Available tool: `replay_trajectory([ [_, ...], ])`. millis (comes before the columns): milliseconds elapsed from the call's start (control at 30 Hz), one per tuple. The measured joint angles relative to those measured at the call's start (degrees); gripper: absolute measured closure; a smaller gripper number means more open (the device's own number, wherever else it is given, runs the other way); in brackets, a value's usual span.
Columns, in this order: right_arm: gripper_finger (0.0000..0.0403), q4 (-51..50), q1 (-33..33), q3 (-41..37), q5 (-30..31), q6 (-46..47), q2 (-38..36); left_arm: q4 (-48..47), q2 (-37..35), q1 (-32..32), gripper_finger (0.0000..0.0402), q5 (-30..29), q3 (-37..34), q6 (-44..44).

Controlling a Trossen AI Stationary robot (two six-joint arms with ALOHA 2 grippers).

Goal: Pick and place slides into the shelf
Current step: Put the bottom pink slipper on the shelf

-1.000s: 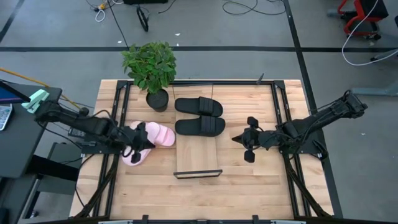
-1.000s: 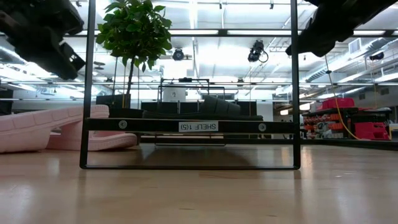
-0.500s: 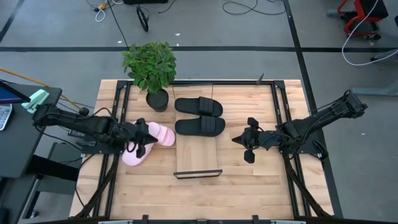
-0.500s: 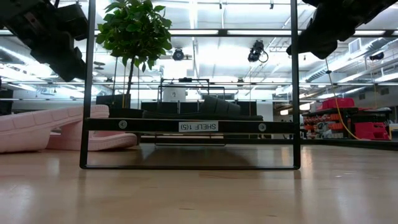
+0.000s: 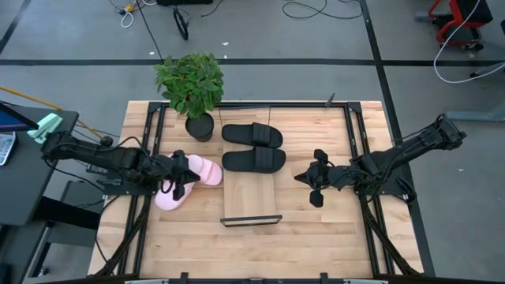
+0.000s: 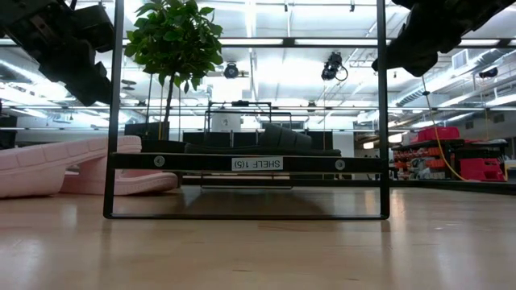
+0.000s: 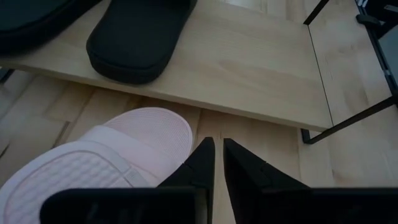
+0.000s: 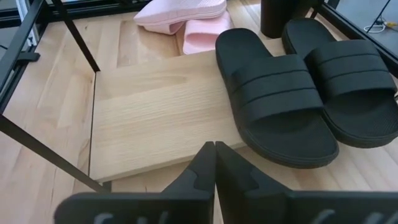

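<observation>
Two black slides [image 5: 252, 136] [image 5: 254, 161] lie side by side on the far half of the shelf's pale board [image 5: 251, 196]; its black end bar [image 6: 246, 163] faces the near edge. Two pink slides [image 5: 203, 170] [image 5: 167, 199] lie on the table left of the shelf, one overlapping the other. My left gripper [image 7: 217, 149] hangs above the pink slides with a narrow gap between its fingers and nothing in it. Right of the shelf and clear of the table, my right gripper [image 8: 214, 149] is shut and empty, pointing at the black slides [image 8: 280, 99].
A potted plant [image 5: 191, 85] stands at the far left corner of the shelf, close to the far black slide. The near half of the shelf board is bare wood. Black rails [image 5: 357, 150] run along both sides of the table.
My left gripper has swung a little toward the shelf and the table's far edge, above the pink slides, and has rolled slightly. The slides and my right gripper have kept still.
</observation>
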Motion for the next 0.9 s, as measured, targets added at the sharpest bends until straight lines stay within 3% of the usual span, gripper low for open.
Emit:
replay_trajectory([
  [300, 0.0391, 0.0, 0.0, 0.0, 0.0, -0.1, 0.0, 0.1, 0.0, 0.0, 0.0378, 0.0, 0.0, 0.0],
  [633, 0.0390, 0.0, 0.0, 0.0, 0.0, -0.1, 0.0, 1.2, 0.0, 0.0, 0.0366, 0.0, 0.0, 0.0],
  [900, 0.0389, 0.0, 0.0, 0.0, 0.0, -0.1, 0.0, 3.0, 0.0, 0.0, 0.0373, 0.0, 0.0, -4.6],
])
